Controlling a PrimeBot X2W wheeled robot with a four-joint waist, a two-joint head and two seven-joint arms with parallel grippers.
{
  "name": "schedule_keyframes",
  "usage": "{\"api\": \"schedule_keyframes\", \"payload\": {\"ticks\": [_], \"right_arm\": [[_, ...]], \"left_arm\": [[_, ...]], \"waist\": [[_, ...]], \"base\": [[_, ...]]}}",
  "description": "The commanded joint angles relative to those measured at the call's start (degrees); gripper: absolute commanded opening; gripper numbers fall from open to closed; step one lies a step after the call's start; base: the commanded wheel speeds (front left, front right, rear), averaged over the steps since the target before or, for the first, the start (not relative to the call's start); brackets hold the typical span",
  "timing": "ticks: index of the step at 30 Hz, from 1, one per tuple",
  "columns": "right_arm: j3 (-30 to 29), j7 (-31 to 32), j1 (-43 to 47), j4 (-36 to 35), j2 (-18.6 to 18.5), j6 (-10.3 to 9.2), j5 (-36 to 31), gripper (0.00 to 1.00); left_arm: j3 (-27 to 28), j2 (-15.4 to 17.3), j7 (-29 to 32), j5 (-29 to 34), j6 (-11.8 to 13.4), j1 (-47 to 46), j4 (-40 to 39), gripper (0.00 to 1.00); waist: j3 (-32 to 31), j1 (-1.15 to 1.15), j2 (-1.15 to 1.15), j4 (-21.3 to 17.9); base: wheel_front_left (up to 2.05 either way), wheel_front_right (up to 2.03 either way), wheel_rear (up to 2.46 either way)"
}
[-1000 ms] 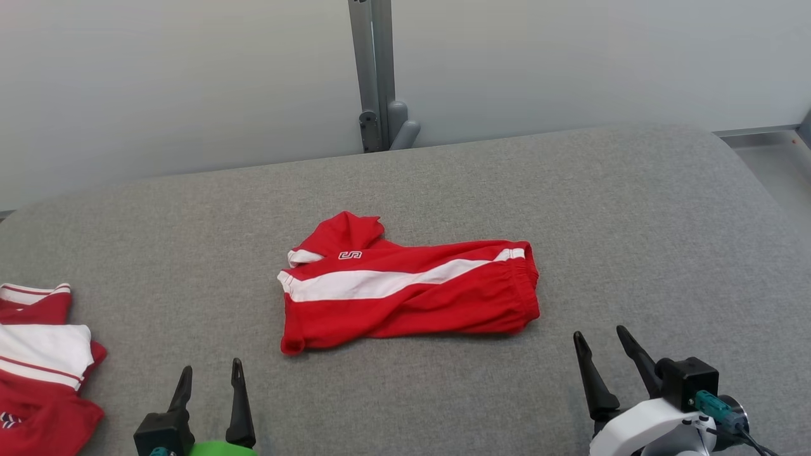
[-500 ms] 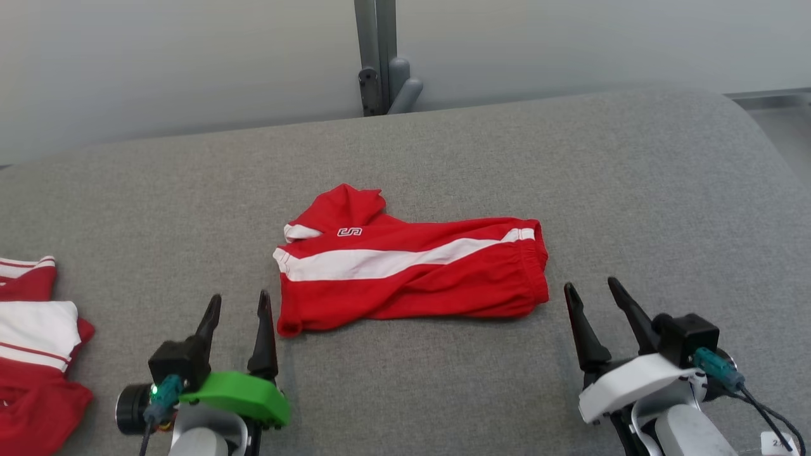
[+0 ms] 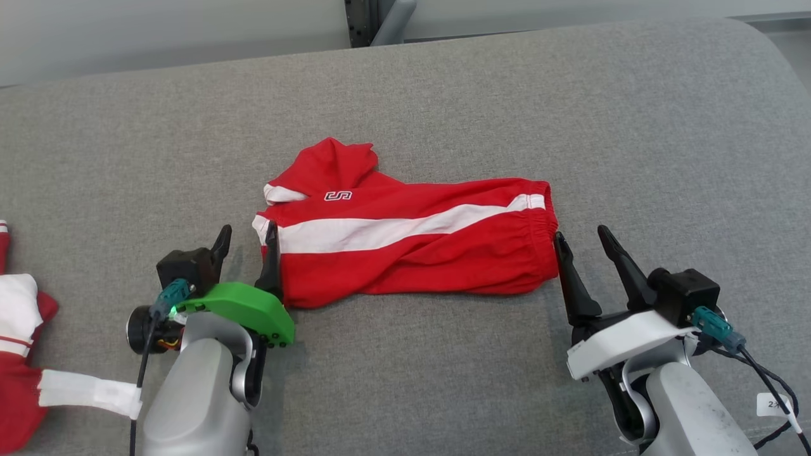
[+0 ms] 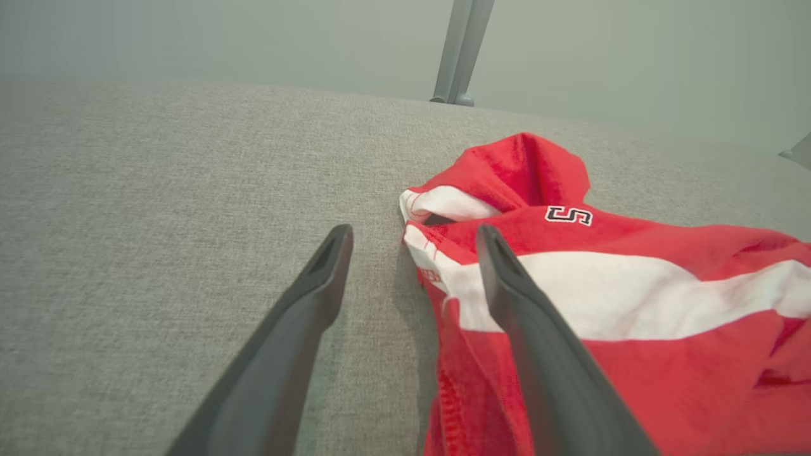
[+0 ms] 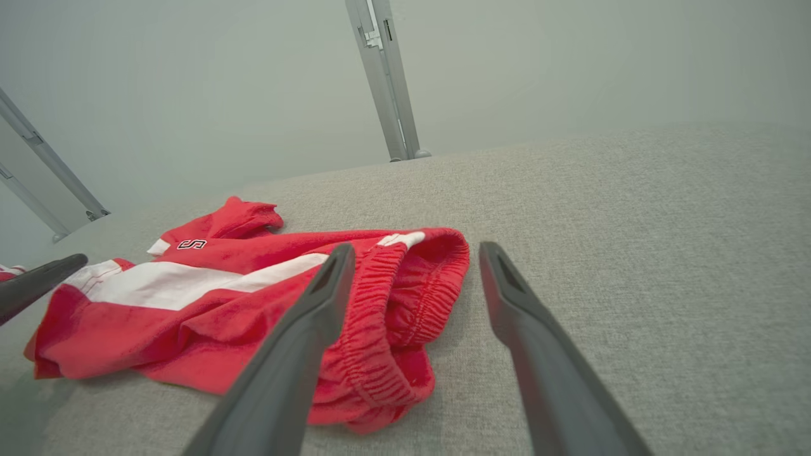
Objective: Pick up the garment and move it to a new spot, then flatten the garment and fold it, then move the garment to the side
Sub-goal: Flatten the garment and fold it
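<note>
The garment (image 3: 405,240) is a pair of red shorts with a white stripe, lying crumpled in the middle of the grey padded table (image 3: 443,95). My left gripper (image 3: 248,229) stands open at its left end. One finger rests over the hem and the other over bare table, as the left wrist view shows around the left gripper (image 4: 413,231) and garment (image 4: 633,291). At the elastic waistband on the right, my right gripper (image 3: 580,233) is open too. In the right wrist view the right gripper (image 5: 416,249) straddles the waistband edge of the garment (image 5: 209,297).
More red and white clothes (image 3: 19,329) lie at the table's left edge. A grey metal post (image 3: 374,19) stands behind the table against a pale wall. The table's right corner rounds off at the upper right.
The head camera has tilted down. Both arms have reached forward from the near edge to the garment's two ends. The garment lies as before, and both grippers stay open.
</note>
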Motion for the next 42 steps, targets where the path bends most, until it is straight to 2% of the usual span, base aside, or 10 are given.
{"api": "schedule_keyframes", "payload": {"ticks": [1,6,7,11,14,15,16,18,29,42], "right_arm": [[-0.1,-0.2,-0.3,-0.1,-0.1,-0.02,0.2,1.0],[-0.5,-0.2,0.0,0.0,-0.1,-0.02,0.4,1.0],[-0.6,-0.2,0.1,0.0,-0.1,-0.02,0.4,1.0],[-1.0,-0.2,0.3,0.2,0.0,-0.02,0.4,1.0],[-1.1,-0.2,0.2,0.3,0.1,-0.02,0.5,1.0],[-1.2,-0.2,0.2,0.3,0.1,-0.02,0.5,1.0],[-1.3,-0.2,0.3,0.3,0.2,-0.02,0.5,1.0],[-1.4,-0.2,0.3,0.2,0.3,-0.02,0.6,1.0],[-0.8,-0.2,-2.3,3.0,-0.6,-0.02,5.3,1.0],[7.0,-0.2,-11.6,11.9,-3.2,-0.02,22.9,1.0]], "left_arm": [[0.0,0.2,-0.2,-0.1,-0.1,-1.4,0.3,1.0],[-1.0,0.2,-0.3,-1.5,1.0,-4.1,4.4,1.0],[-1.3,0.2,-0.3,-2.1,1.0,-4.5,5.0,0.95],[-2.2,0.2,-0.1,-3.5,1.6,-5.5,7.3,0.91],[-2.9,0.2,-0.2,-3.8,1.8,-5.7,8.2,0.76],[-3.2,0.2,-0.2,-4.0,1.9,-5.7,8.5,0.49],[-3.4,0.2,-0.3,-4.3,1.8,-5.8,8.7,0.4],[-3.7,0.2,-0.3,-4.6,1.7,-6.0,8.9,0.0],[-5.0,0.2,-0.4,-6.0,1.6,-4.9,5.8,0.0],[-6.8,0.2,-0.5,-5.8,2.2,-2.0,1.4,0.0]], "waist": [[0.5,0.0,0.0,-0.3],[0.9,0.0,0.0,-0.5],[1.0,0.0,0.0,-0.5],[1.0,0.0,0.0,-0.6],[1.0,0.0,0.0,-0.5],[0.9,0.0,0.0,-0.5],[0.9,0.0,0.0,-0.4],[0.9,0.0,0.0,-0.3],[1.3,0.0,0.0,1.0],[2.6,0.0,0.0,2.0]], "base": [[0.0,0.0,0.0],[0.0,0.0,0.0],[0.0,0.0,0.0],[0.0,0.0,0.0],[0.0,0.0,0.0],[0.0,0.0,0.0],[0.0,0.0,0.0],[0.0,0.0,0.0],[0.0,0.0,0.0],[0.0,0.0,0.0]]}}
